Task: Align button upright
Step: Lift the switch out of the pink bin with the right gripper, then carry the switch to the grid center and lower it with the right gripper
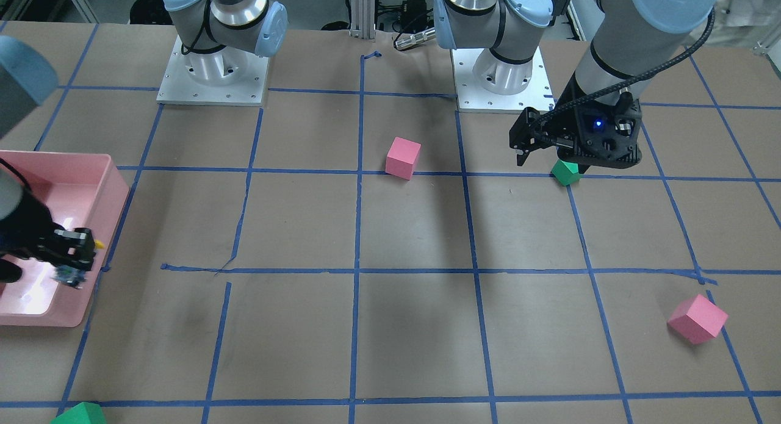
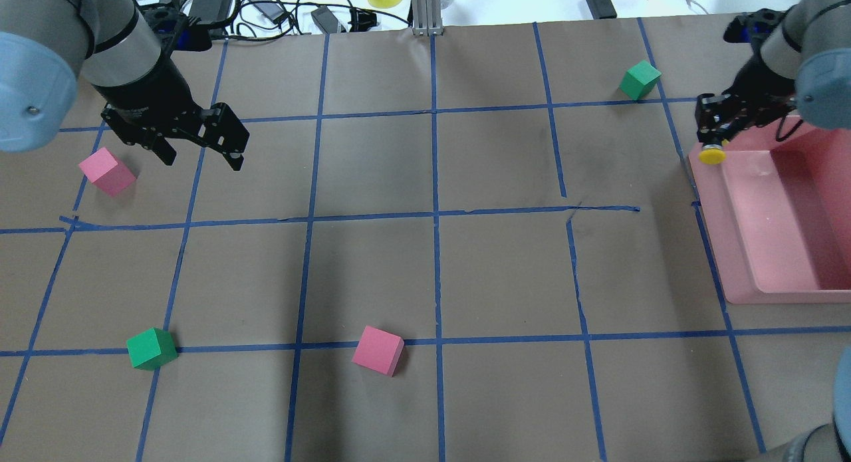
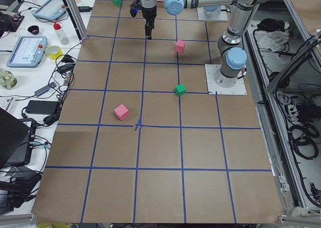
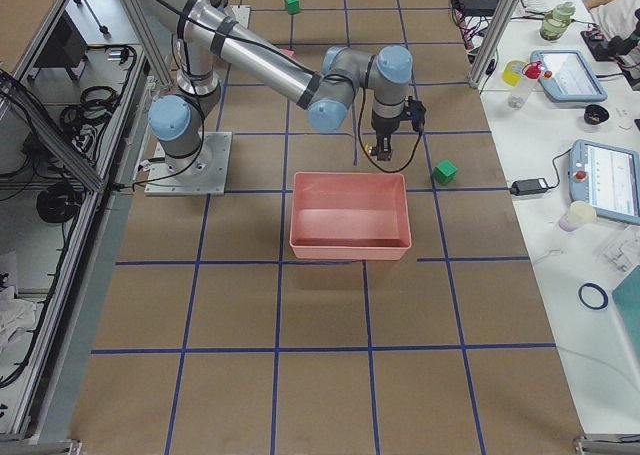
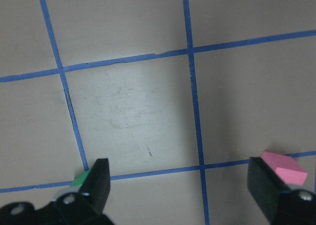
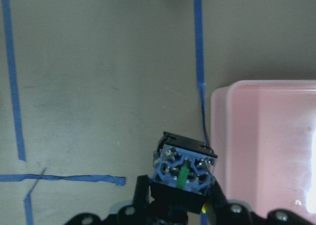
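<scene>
right gripper (image 2: 717, 137) clamped on small yellow-capped, black-bodied push-button (image 2: 712, 155) at corner rim of pink plastic bin (image 2: 715, 216) | we read its long axis tilted, cap toward robot side, so wrist rotation needed | left gripper (image 2: 201, 161) spread wide, empty, well apart

Table (image 2: 505, 269), brown, blue tape grid (image 2: 435, 183) | you'll find pink bin (image 2: 725, 242) at robot's right edge | left pink cube (image 2: 106, 171) far, middle pink cube (image 2: 378, 350) near | left green cube (image 2: 151, 348) on a tape line | right green cube (image 2: 640, 80) near bin's far corner
</scene>
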`<control>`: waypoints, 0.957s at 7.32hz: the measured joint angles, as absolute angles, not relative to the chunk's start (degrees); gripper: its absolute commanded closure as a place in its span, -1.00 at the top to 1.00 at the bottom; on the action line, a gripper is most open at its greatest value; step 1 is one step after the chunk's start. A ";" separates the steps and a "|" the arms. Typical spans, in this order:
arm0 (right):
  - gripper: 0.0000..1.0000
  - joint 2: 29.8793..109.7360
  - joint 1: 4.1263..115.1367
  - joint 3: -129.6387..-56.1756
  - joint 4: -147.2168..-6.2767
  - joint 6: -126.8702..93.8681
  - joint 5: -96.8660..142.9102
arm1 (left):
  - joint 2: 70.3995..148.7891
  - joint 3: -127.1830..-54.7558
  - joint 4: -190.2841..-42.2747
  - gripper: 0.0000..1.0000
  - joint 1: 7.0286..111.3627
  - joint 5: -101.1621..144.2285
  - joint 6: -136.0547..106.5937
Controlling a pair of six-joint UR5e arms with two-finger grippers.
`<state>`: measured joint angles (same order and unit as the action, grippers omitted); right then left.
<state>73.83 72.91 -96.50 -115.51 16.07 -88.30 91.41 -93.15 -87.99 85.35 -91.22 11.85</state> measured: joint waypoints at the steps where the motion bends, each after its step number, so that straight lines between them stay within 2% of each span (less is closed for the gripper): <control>1: -1.00 73.62 78.59 -96.35 -115.49 11.70 -88.18 | 91.53 -93.16 -87.98 1.00 85.35 -91.17 11.86; 4: -1.00 69.62 97.39 -95.54 -119.20 0.97 -86.22 | 91.66 -93.19 -88.05 1.00 85.35 -91.20 12.03; 7: -1.00 64.34 108.46 -95.21 -124.23 -2.93 -82.77 | 91.69 -93.54 -88.01 1.00 85.37 -91.21 13.09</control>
<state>64.34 108.46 -95.21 -124.23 -2.93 -82.77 91.69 -93.54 -88.01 85.37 -91.21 13.09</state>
